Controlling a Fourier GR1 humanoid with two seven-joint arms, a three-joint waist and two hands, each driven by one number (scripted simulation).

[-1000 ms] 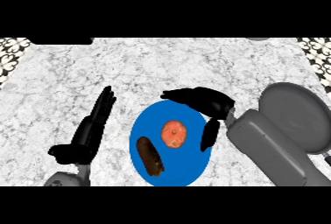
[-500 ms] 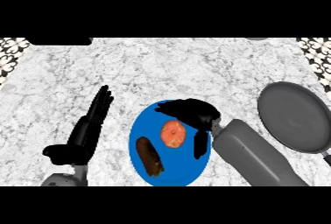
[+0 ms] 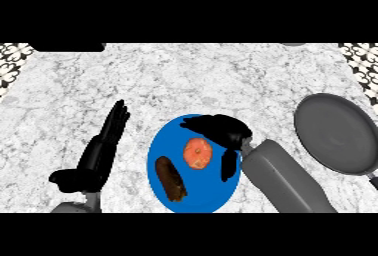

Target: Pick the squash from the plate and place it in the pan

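On the marble counter [image 3: 221, 80], a blue plate [image 3: 166, 150] near the lower middle of the head view. On the plate, an orange round squash [image 3: 197, 153] about at its middle, and a dark brown long item [image 3: 170, 178] lying to the lower left of it, close but apart. Not possible to tell what the brown item is.

Right hand [image 3: 221, 131] over the upper right part of the plate, fingers pointing toward the left and bent a little downward, above and just beside the squash. Thumb [image 3: 229, 165] hanging down on the right of the squash. Nothing grasped between them; squash fully visible and still resting on the plate. Whether any finger touches it, cannot tell. Grey right forearm [image 3: 284, 180] coming in from the lower right.

Left hand [image 3: 103, 145] at the left of the plate, released, fingers straight and pointing up, resting, holding nothing.

Grey pan [image 3: 336, 132] at the right side of the counter, well apart from the plate, with nothing inside. Patterned tiles [image 3: 13, 70] at the far corners of the counter
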